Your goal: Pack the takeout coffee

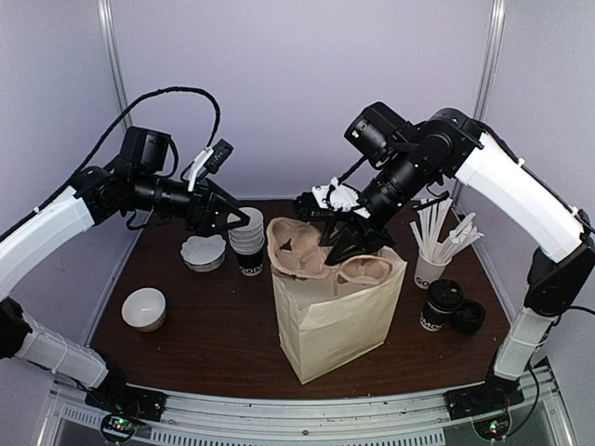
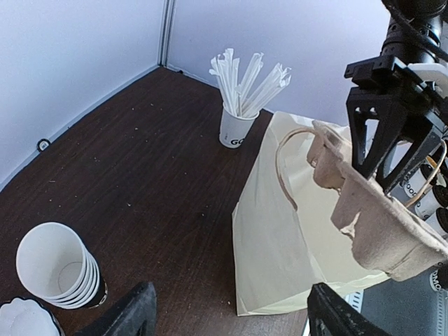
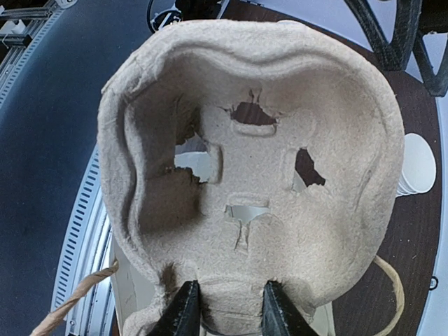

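Upper centre, left wrist view: white cup of sticks [image 2: 234,133], dark letters "GO", the rest hidden. Right side, top view: lidded black cup [image 1: 439,307], white lettering "GOO", only partly legible.

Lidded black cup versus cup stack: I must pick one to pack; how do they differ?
The lidded black cup is single, capped in black; the cup stack is several nested cups, open, white inside. The lidded black cup stands right of the paper bag, the cup stack left. Both stand upright, black outside with white lettering.
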{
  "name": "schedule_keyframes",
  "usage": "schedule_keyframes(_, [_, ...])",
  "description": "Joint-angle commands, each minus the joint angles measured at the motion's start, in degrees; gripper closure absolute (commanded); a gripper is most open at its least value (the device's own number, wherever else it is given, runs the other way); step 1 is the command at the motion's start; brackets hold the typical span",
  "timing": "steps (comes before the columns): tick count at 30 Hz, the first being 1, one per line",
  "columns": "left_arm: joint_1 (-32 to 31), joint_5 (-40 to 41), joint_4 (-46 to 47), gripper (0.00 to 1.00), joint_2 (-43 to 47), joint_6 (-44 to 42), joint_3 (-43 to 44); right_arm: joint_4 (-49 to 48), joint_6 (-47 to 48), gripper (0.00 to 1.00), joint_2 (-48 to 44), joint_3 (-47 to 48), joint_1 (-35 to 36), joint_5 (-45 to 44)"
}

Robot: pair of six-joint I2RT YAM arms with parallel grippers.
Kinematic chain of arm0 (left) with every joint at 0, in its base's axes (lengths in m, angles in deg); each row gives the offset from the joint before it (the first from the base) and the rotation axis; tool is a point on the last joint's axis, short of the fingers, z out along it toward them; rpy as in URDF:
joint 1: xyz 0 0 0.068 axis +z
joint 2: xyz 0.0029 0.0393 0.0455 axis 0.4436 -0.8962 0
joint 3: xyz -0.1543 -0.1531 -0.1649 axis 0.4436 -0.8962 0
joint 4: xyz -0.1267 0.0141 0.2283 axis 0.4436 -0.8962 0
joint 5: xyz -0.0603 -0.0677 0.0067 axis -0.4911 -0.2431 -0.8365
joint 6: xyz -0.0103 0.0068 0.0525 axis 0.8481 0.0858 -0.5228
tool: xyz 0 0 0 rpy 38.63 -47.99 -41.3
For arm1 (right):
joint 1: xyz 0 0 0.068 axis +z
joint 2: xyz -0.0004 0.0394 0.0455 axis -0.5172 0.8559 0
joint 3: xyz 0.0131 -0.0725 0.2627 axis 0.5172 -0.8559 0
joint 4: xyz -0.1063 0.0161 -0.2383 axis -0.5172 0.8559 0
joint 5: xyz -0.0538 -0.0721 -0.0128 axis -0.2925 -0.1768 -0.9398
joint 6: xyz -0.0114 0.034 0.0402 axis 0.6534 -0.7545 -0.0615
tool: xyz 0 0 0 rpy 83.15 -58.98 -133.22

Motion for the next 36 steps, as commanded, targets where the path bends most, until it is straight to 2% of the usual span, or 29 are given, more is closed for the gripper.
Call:
schedule_keyframes(1, [0.8, 0.52, 2.77, 0.22, 1.37, 0.11, -1.72, 4.6, 2.56, 0.68, 1.54, 2.29, -0.12, -1.52])
schedule_keyframes(12, [1.19, -2.61, 2.63, 0.22, 0.87, -0.69, -3.38, 10.49, 5.64, 0.67, 2.57, 1.83, -0.12, -2.09])
schedule_keyframes(16, [0.62, -1.43, 2.53, 0.23, 1.36, 5.13, -3.7, 11.2, 5.22, 0.67, 2.28, 1.66, -0.12, -1.84])
schedule_keyframes(18, [-2.97, 2.74, 3.26, 0.23, 4.06, 8.24, -5.01, 10.31, 4.17, 0.67, 1.72, 1.7, -0.12, -1.32])
schedule_keyframes(22, [-11.74, 13.46, 3.4, 0.22, 8.0, 8.95, -7.24, 7.39, 1.93, 0.67, 0.01, 1.19, -0.2, -0.83])
schedule_keyframes(25, [-17.4, 22.14, 11.93, 0.21, 13.2, 8.76, -16.12, 5.51, 1.34, 0.67, -1.15, 0.9, -0.38, -1.25])
schedule_keyframes(27, [-18.47, 22.8, 18.66, 0.22, 16.82, 8.76, -22.86, 5.51, 1.89, 0.67, -1.75, 1.06, -0.62, -1.14])
schedule_keyframes(29, [-20.06, 24.27, 21.14, 0.23, 19.0, 6.67, -26.8, 5.76, 2.52, 0.67, -2.1, 1.23, -0.85, -1.71])
schedule_keyframes(33, [-28.16, 31.22, 22.98, 0.27, 20.27, 2.34, -29.38, 5.1, 1.63, 0.67, -3.17, 1.58, -2.17, -0.59])
schedule_keyframes(36, [-33.4, 36.26, 22.86, 0.28, 17.61, 0.82, -28.32, 3.06, -0.24, 0.67, -4.4, 1.24, -2.92, 0.92])
